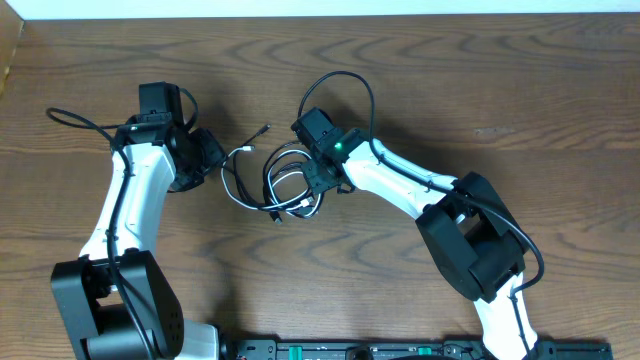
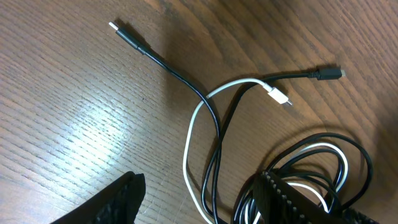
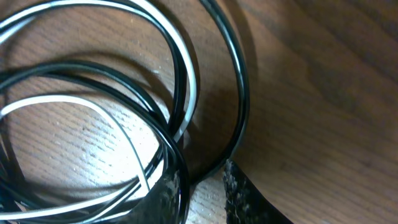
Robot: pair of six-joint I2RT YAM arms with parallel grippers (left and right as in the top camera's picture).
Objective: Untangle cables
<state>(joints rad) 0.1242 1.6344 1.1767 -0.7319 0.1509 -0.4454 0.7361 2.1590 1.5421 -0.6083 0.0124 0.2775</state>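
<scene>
Though bunched, cables (image 1: 285, 180) seemingly inside table (image 1: 480, 70) edges.

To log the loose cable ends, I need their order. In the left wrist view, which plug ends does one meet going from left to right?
black plug with a silver tip → white plug → small black plug
</scene>
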